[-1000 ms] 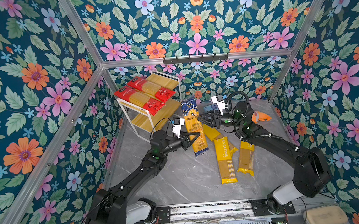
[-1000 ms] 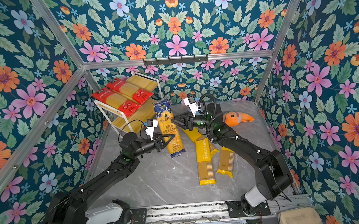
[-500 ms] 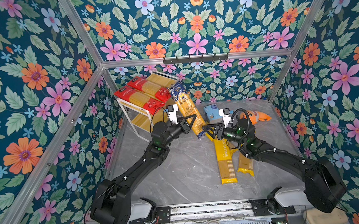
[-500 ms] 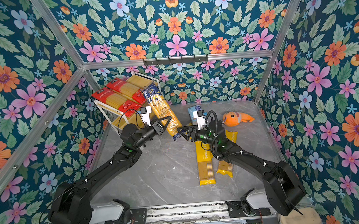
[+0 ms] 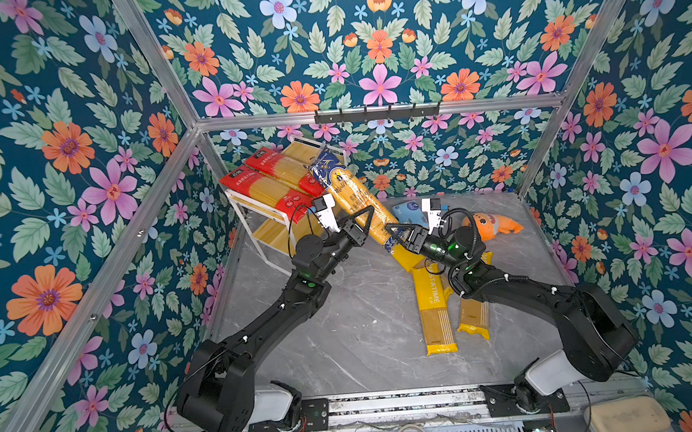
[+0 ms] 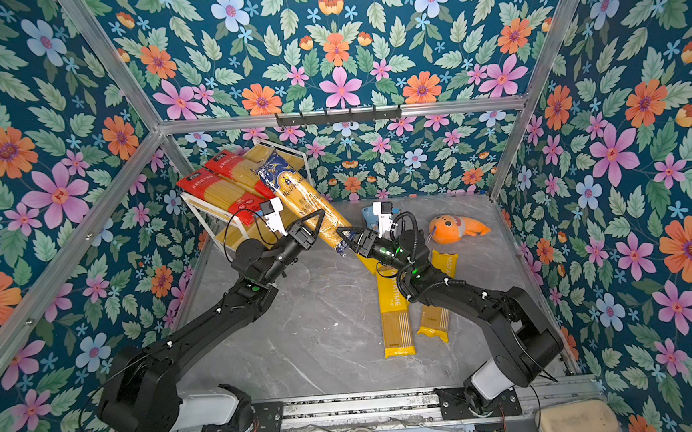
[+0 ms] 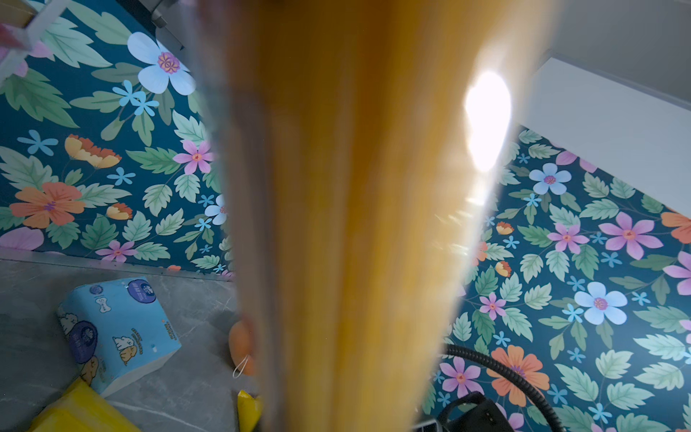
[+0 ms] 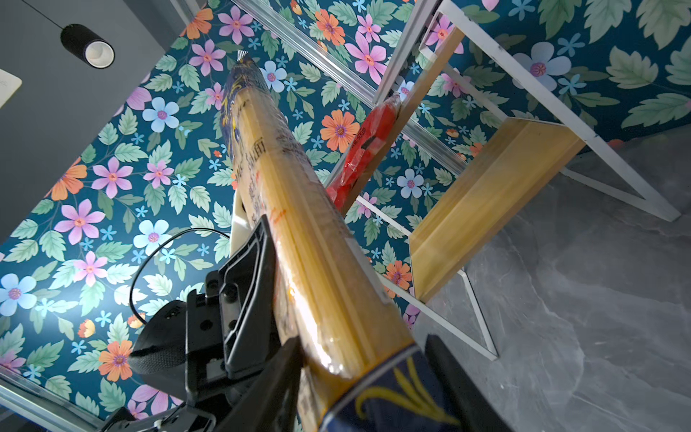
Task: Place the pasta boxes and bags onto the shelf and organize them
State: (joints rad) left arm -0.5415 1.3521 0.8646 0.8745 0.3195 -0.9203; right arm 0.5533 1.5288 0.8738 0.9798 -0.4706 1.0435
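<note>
One long dark blue-and-gold spaghetti pack (image 5: pixel 351 191), tilted, noodles showing through clear film: left gripper (image 5: pixel 363 223) clamped mid-pack, right gripper (image 5: pixel 393 236) straddling its lower end, grip unclear.

Bright, even light; soft blur and white glare (left wrist close-up).

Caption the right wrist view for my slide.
Left gripper holds the spaghetti pack; right gripper brackets its blue end, shelf beyond.
</note>
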